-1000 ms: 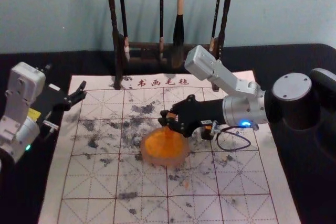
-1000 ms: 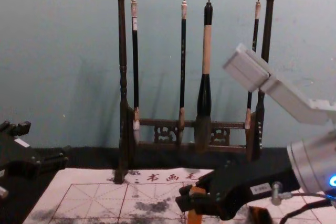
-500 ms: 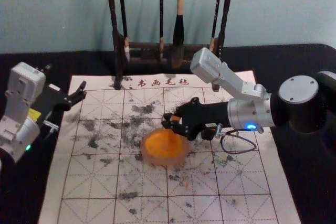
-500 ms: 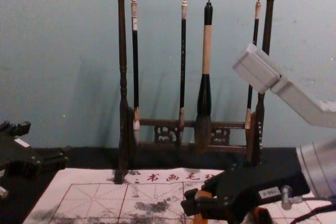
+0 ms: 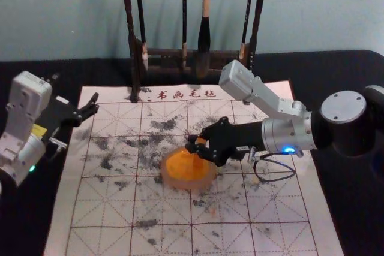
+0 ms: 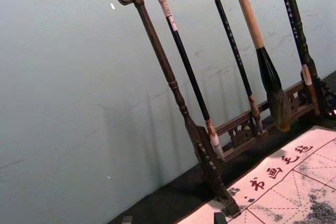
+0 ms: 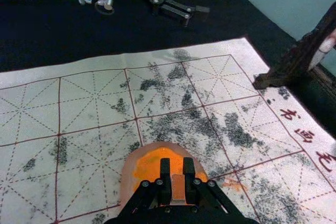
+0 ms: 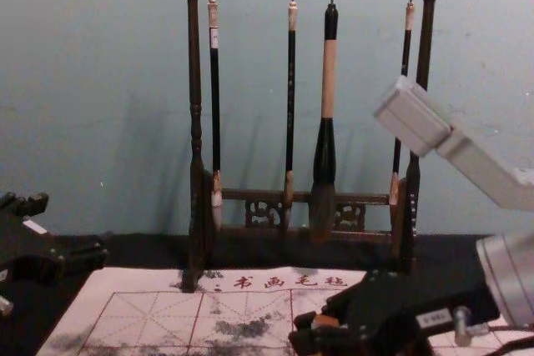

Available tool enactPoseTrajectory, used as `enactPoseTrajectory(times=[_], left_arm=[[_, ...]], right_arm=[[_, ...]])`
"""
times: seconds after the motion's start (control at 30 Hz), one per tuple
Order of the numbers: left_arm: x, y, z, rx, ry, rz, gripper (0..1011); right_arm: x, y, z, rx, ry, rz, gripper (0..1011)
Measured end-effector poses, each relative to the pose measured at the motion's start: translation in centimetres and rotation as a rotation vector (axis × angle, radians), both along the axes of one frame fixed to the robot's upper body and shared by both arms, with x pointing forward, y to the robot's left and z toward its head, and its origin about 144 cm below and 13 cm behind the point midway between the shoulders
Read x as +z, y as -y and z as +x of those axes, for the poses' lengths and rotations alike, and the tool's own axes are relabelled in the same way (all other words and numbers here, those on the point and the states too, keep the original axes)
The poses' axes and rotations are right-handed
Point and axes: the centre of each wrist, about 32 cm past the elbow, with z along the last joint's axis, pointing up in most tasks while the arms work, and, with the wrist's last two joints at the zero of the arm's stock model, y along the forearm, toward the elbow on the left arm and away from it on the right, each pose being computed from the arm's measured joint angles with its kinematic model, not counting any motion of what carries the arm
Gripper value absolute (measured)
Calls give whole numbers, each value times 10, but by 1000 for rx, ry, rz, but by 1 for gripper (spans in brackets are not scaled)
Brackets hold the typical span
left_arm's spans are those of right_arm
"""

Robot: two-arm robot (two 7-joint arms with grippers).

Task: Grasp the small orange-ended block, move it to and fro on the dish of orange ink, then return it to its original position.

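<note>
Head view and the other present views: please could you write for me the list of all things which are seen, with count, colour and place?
Block: one, orange, gripped over the dish
Dish: one, pinkish, on the mat
Ink: one pool, orange, in the dish
Mat: one, whitish with red grid and dark stains, on the table
Rack: one, dark brown, behind the mat's far edge
Slim brushes: three, mostly black, hanging on the rack
Thick brush: one, black and tan, same rack
Table: one, black, under the mat
Wall: one, grey-blue, background
Right gripper: one, black, over the dish
Left gripper: one, black, at the mat's left side
</note>
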Motion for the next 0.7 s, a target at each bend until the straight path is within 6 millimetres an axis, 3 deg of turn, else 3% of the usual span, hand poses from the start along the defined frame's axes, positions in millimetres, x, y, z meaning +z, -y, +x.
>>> enactPoseTrajectory(times=[0.7], left_arm=[[0,0,0,0,0,0,1001]], right_arm=[[-1,-14,-3,40,-12,7,129]])
